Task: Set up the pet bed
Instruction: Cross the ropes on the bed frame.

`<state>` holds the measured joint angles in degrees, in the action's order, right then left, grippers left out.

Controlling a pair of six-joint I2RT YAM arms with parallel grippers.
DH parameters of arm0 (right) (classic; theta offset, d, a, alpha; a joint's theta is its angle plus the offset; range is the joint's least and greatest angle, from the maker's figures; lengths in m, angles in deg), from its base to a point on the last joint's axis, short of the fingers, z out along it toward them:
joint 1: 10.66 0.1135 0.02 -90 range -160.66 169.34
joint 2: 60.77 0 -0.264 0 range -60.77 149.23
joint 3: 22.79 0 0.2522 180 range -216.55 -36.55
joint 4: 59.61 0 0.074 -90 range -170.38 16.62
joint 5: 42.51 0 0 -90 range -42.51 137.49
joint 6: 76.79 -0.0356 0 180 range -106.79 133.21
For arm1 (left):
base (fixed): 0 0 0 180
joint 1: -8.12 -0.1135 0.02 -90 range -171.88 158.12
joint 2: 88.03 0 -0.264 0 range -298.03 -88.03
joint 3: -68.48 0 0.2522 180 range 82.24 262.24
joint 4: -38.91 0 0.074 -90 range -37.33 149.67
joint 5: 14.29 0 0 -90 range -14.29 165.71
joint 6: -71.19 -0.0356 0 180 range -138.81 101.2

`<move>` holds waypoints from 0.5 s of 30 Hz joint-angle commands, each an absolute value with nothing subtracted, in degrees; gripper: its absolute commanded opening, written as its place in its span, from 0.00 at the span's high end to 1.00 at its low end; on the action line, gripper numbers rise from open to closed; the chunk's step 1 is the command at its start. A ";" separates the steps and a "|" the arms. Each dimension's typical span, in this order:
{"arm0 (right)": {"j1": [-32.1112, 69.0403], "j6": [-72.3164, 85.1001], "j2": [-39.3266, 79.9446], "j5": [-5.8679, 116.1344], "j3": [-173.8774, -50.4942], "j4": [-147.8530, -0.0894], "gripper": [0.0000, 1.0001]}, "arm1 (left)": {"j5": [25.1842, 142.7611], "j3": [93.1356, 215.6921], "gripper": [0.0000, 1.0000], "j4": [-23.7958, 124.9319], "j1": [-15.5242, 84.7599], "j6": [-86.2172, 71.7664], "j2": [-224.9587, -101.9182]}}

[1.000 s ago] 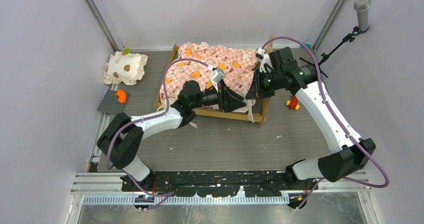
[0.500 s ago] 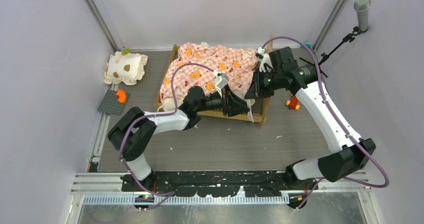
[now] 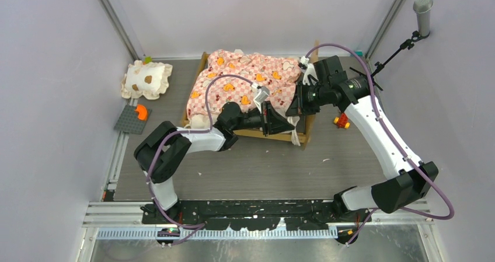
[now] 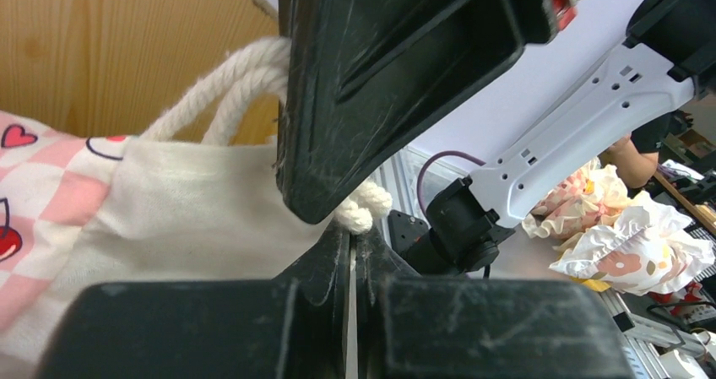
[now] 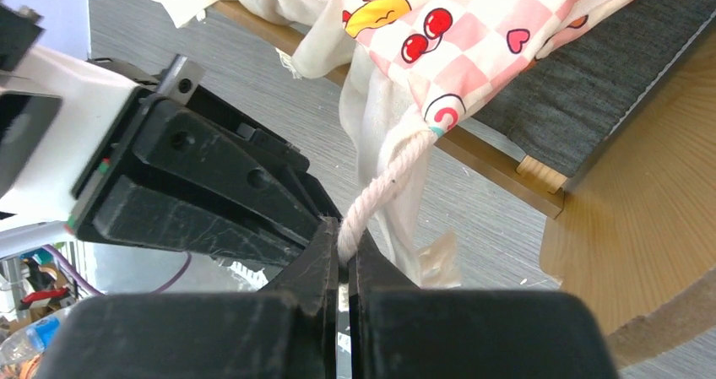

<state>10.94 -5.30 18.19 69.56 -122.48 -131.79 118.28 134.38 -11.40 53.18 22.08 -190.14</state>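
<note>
Bed position: pet bed at far middle of table, long side toward the arm bases.
Done so far: mattress laid on the frame, covering most of it.
Left to do: mattress rumpled, not flat; near-left edge spills over the rail; dark base bare at the near-right corner in the right wrist view. Corner probably yet to be pulled square and its cotton cord fastened. Roughly midway, by judgement.
Pillow: pillow on the table at far left, well apart from the bed, not placed.
Left gripper: left gripper at the bed's near-right corner, fingers pressed together on the cotton cord beside its knot; cream mattress edge just above.
Right gripper: right gripper at the same corner, just beside the left one, fingers pinching the cord where it runs down from the mattress corner.
Same strand or two: cannot tell.
Bed relative to grippers: corner fabric touching both; frame rail just beside them.
</note>
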 commanded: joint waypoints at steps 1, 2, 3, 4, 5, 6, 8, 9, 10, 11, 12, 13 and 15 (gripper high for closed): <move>10.47 -5.64 14.88 68.28 -121.89 -130.85 0.97 | 119.82 136.79 1.00 -17.53 53.39 23.27 -190.25; 10.39 -5.54 14.64 68.17 -121.82 -131.04 0.94 | 119.84 136.63 1.00 -17.47 53.38 23.15 -190.18; 10.23 -5.35 14.37 68.15 -121.80 -131.30 0.90 | 119.79 136.53 1.00 -17.35 53.38 23.00 -190.16; 10.14 -5.18 14.11 68.08 -121.76 -131.48 0.87 | 119.73 136.40 1.00 -17.00 53.41 22.83 -190.16; 10.12 -5.16 13.83 67.92 -121.72 -131.62 0.84 | 119.61 136.31 1.00 -16.81 53.43 22.77 -190.23; 10.00 -5.16 13.50 67.77 -121.72 -131.72 0.80 | 119.57 136.17 1.00 -16.70 53.39 22.77 -190.32; 9.87 -5.21 12.73 67.71 -121.50 -131.73 0.75 | 119.47 136.12 1.00 -16.65 53.38 22.90 -190.63; 9.82 -5.23 12.32 67.94 -121.48 -131.67 0.73 | 119.41 136.12 1.00 -16.67 53.43 23.03 -190.75; 9.81 -5.14 12.03 68.64 -121.46 -131.54 0.72 | 119.44 136.10 1.00 -16.74 53.43 23.11 -190.88; 9.75 -4.96 12.01 69.24 -121.63 -131.57 0.71 | 119.65 136.23 1.00 -16.73 53.44 23.18 -190.99; 9.75 -4.74 12.07 69.62 -122.01 -132.07 0.70 | 120.17 136.46 1.00 -16.64 53.33 23.35 -191.10; 9.74 -4.52 12.11 69.88 -122.37 -132.56 0.70 | 120.72 136.74 1.00 -16.17 53.34 23.27 -190.91; 9.66 -4.21 11.96 70.15 -122.15 -132.69 0.71 | 120.51 137.03 1.00 -14.63 53.30 22.30 -190.38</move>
